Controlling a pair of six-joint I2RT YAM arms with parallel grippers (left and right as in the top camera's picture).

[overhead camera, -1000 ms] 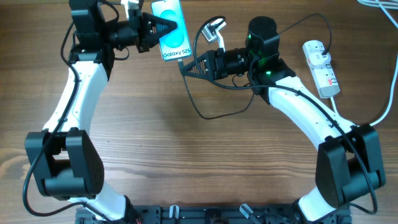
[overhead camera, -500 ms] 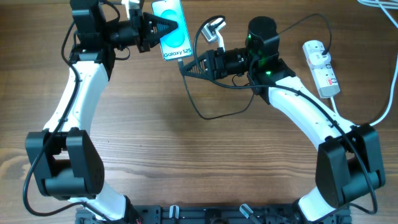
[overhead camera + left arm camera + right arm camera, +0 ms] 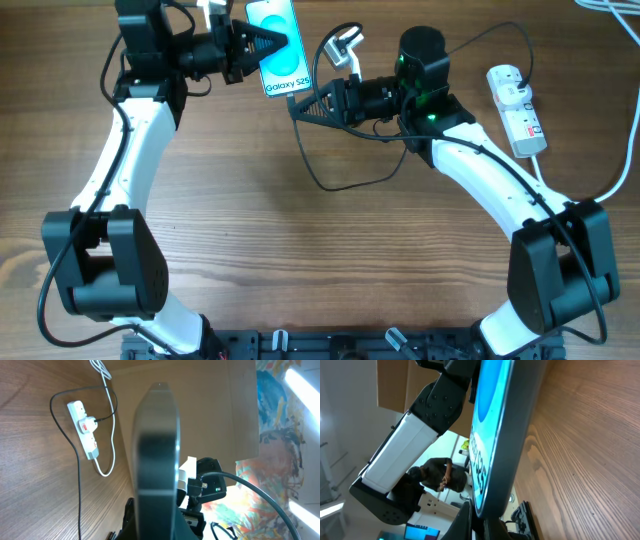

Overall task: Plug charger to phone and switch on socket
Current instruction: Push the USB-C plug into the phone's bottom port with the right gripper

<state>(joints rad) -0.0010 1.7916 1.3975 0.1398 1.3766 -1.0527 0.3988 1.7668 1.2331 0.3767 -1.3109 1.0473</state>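
My left gripper (image 3: 262, 45) is shut on the phone (image 3: 278, 40) and holds it off the table at the back, cyan screen up and the "Galaxy S25" band toward me. The phone shows edge-on in the left wrist view (image 3: 156, 450) and takes up the upper middle of the right wrist view (image 3: 492, 435). My right gripper (image 3: 298, 108) is shut on the charger's plug end, right at the phone's lower edge; the metal tip is hidden. The black charger cable (image 3: 330, 185) loops over the table and runs to the socket (image 3: 518, 110) at the far right, where its white plug sits. The socket also shows in the left wrist view (image 3: 84, 422).
The socket's thick white cord (image 3: 628, 140) runs along the right table edge and off the back. A cardboard wall (image 3: 210, 405) stands behind the table.
My left gripper has shifted the phone slightly right, toward my right gripper. The right arm has barely moved.
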